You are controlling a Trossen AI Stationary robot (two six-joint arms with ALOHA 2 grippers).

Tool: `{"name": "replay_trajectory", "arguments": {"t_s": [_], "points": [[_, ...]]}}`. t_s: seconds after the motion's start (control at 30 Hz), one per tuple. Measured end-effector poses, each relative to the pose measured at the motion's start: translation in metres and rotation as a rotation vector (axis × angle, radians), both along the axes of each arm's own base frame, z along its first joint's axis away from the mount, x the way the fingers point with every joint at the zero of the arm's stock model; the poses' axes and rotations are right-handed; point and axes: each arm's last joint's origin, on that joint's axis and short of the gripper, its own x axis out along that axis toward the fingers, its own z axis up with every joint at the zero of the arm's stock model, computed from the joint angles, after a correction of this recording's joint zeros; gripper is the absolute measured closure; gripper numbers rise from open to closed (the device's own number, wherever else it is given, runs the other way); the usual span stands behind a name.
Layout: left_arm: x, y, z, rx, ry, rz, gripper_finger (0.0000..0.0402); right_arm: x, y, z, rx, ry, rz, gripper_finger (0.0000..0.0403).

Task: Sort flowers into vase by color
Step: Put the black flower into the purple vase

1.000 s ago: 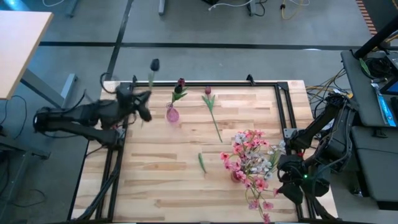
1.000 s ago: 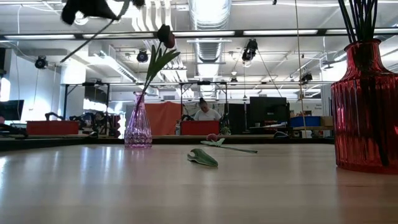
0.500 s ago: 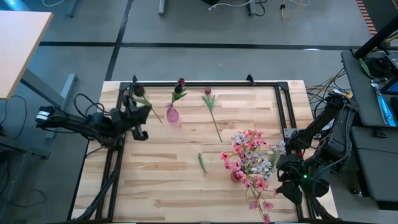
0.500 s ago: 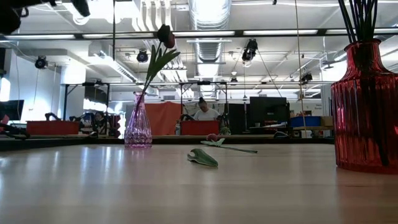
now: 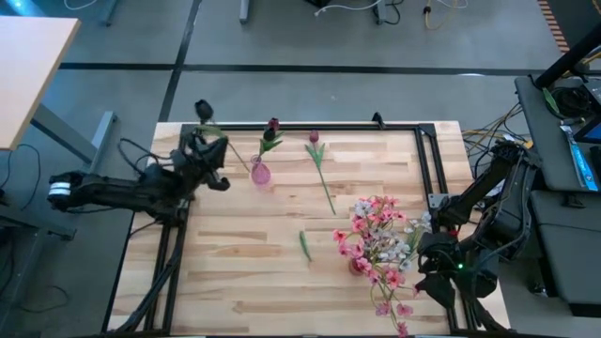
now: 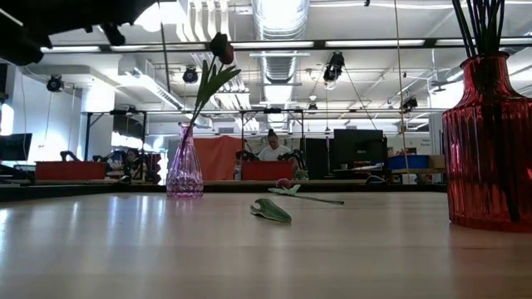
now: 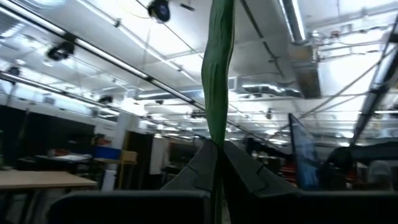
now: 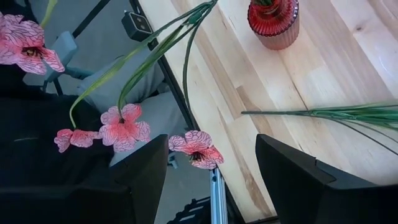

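My left gripper (image 5: 212,152) is at the table's far left, shut on a dark maroon tulip; its bud (image 5: 203,108) is over the far edge. The stem's lower end (image 5: 247,169) is close to a small pink vase (image 5: 260,174). That vase (image 6: 184,166) holds a maroon tulip (image 5: 272,125) and a near-black one. A fourth tulip (image 5: 320,169) lies flat on the table. A red vase (image 5: 361,266) holds sprays of pink and whitish blooms (image 5: 380,235). My right gripper (image 8: 211,180) is open at the near right corner, with pink blooms (image 8: 196,148) hanging before it. My left gripper pinches the tulip's green stem (image 7: 215,134) between its two shut fingers, about midway along, with the fingers lying across the stem. The tulip is lifted clear of the table and slants, bud end toward the far left corner and lower end toward the pink vase.
A loose green leaf (image 5: 304,244) lies on the table between the vases and also shows in the low view (image 6: 271,210). A black frame (image 5: 310,124) runs along the table's far and side edges. Bare wood (image 5: 244,272) spans the near left.
My left gripper has dipped toward the near left and come back toward the far edge, turning as it went. The held tulip has swung with it: its bud is now farther left, and its lower stem end points at the pink vase. The other things have kept still.
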Motion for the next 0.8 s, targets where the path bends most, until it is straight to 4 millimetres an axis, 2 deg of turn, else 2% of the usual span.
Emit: {"name": "replay_trajectory", "arguments": {"t_s": [0.17, 0.4, 0.8], "points": [[0.014, 0.02, -0.001, -0.005, 0.053, 0.073, 0.0401, 0.001, 0.0, 0.0, -0.01, -0.016, -0.013, 0.017], [0.022, 0.039, -0.007, -0.017, 0.099, 0.076, 0.0401, 0.0, 0.0, 0.0, -0.011, -0.017, -0.013, 0.017], [0.029, 0.043, -0.015, -0.043, 0.129, 0.068, 0.0401, 0.001, 0.0, 0.0, -0.011, -0.017, -0.015, 0.017]]}}
